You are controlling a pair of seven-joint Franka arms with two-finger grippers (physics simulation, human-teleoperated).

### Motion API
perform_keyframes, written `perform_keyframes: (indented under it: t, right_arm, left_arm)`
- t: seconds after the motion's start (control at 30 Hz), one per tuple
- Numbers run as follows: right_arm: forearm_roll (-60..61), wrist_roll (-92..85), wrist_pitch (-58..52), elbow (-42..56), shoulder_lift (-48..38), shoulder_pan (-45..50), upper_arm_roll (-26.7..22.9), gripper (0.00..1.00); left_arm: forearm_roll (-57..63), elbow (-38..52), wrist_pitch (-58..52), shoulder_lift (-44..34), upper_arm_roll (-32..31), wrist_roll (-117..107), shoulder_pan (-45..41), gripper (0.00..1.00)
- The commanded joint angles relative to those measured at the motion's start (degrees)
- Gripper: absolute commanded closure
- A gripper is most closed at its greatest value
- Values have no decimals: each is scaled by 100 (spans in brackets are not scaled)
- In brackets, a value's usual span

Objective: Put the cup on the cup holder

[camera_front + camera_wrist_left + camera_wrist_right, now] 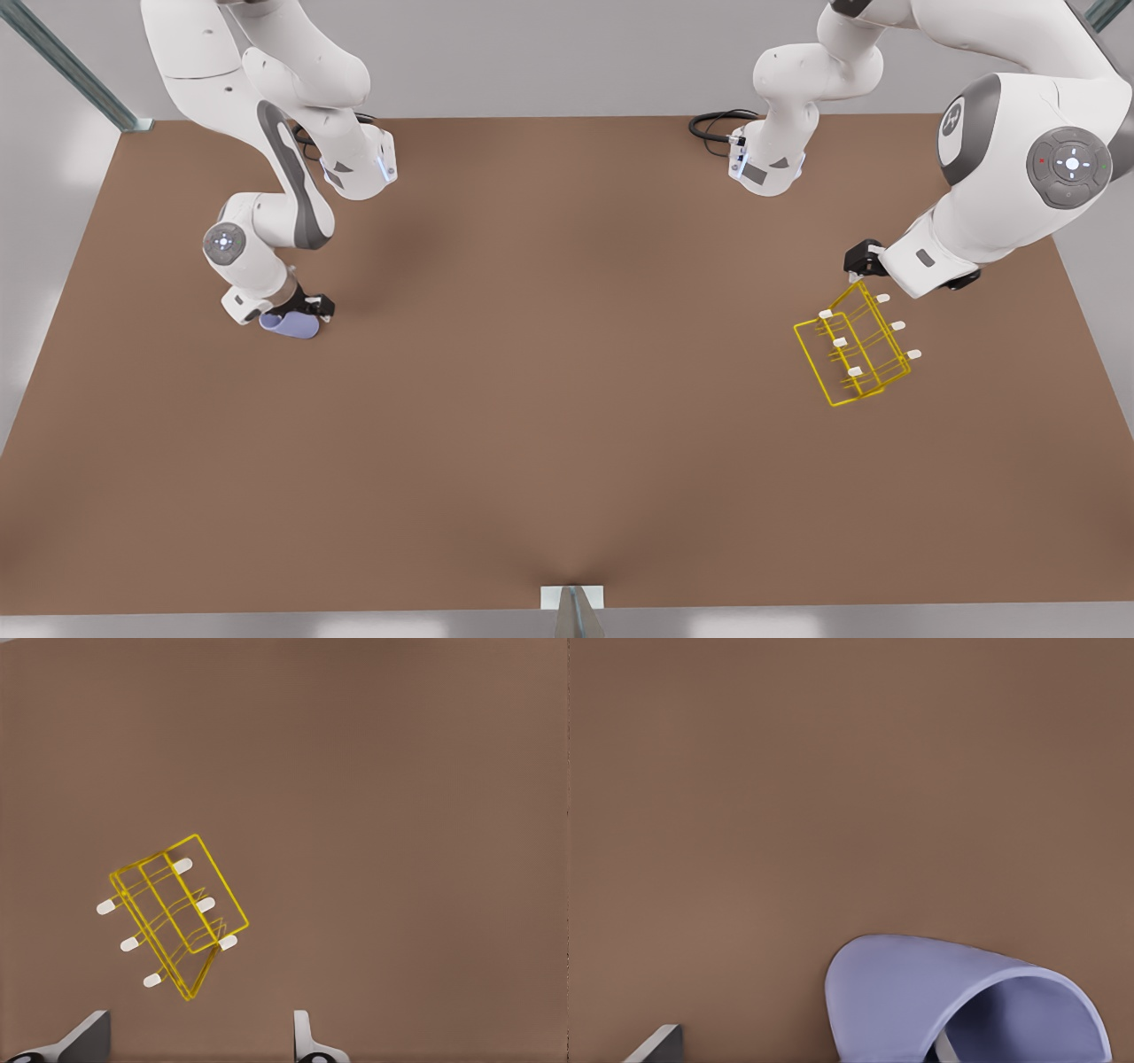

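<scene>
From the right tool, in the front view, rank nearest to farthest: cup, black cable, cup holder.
1. cup, at the right tool, front view's left.
2. black cable, far side.
3. cup holder, front view's right, by the left tool.

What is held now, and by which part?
Nothing held: open right gripper straddles the rim of lavender-blue tapered cup; open left gripper above the yellow wire rack.

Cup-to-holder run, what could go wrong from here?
1. The cup lies on its side, and the open right gripper seems to have only its wall between the fingers; such a pinch may slip or twist.
2. The cup holder sits far across the table, with the open left gripper just above it; a bump could shift the light wire rack.
</scene>
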Motion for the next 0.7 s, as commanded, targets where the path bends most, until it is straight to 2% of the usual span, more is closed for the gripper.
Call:
perform_keyframes:
  t: [0.0, 0.07, 0.17, 0.2, 0.3, 0.43, 0.67]
  right_arm:
    - [7, 183, 82, 2, 2, 68, 3, 16]
    - [7, 244, 82, 2, 29, 76, 3, 36]
    - [7, 244, 82, 28, 55, 76, 3, 40]
    - [7, 244, 82, 28, 90, 68, 3, 46]
    - [7, 235, 65, 37, 108, 68, 3, 79]
    - [7, 218, -111, 81, 90, 68, 3, 79]
    - [-2, 227, -1403, 898, 38, 76, 152, 79]
  left_arm:
    - [3, 2, -4, -7, -4, 1, 0, 0]
    - [3, 2, -4, -7, -4, 1, 0, 0]
    - [3, -6, -4, 2, -4, 1, 0, 0]
    - [3, -6, -4, 2, -4, 1, 0, 0]
    - [3, -15, -4, 11, -4, 1, 0, 0]
    - [3, -15, -4, 11, -4, 1, 0, 0]
    - [3, -15, -4, 11, -4, 1, 0, 0]
